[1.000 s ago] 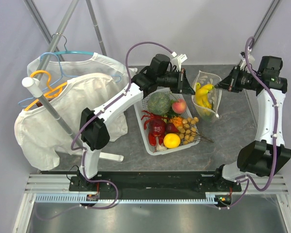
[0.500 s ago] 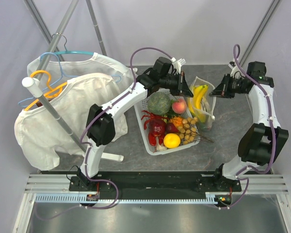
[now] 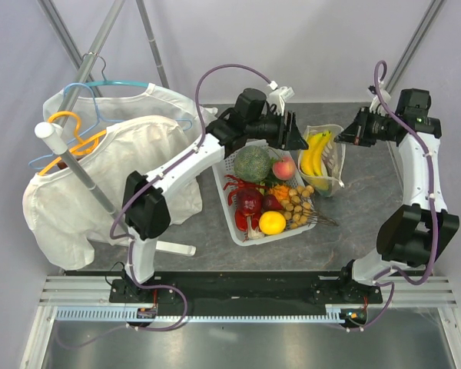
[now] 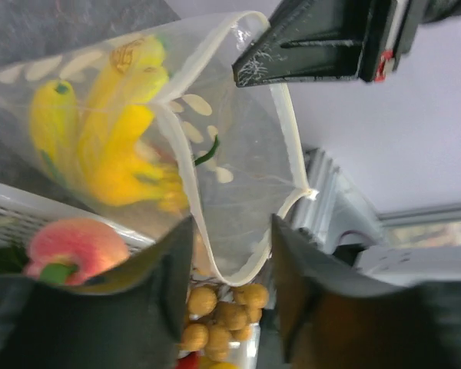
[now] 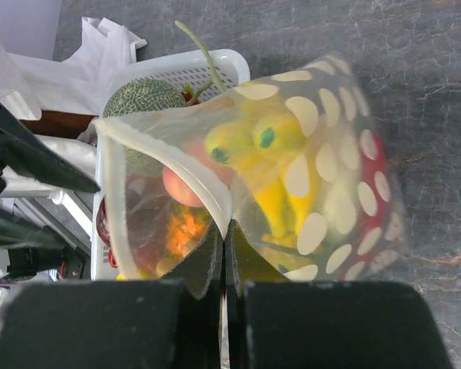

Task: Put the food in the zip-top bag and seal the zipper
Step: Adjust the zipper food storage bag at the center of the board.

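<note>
Grey table point(image 3: 369, 207) carries your white basket point(image 3: 229, 201). Just beside it at two o'clock is the dotted bag point(image 3: 336, 160), mouth spread, with bananas point(image 3: 315, 154) inside. Your right gripper point(image 5: 223, 254) pinches the bag's rim at one o'clock. Your left gripper point(image 3: 300, 141), at ten o'clock, has its jaws wide, the rim just beyond them.

L arm point(image 3: 177, 165): from lower-left base up-right, elbow bent mid-left.
L gripper point(image 3: 300, 141): upper centre, pointing right, fingers point(image 4: 169, 300) apart.
R arm point(image 3: 424, 181): up right edge, wrist turned left.
R gripper point(image 3: 347, 139): upper right, fingers point(image 5: 203, 269) pinched together.
</note>
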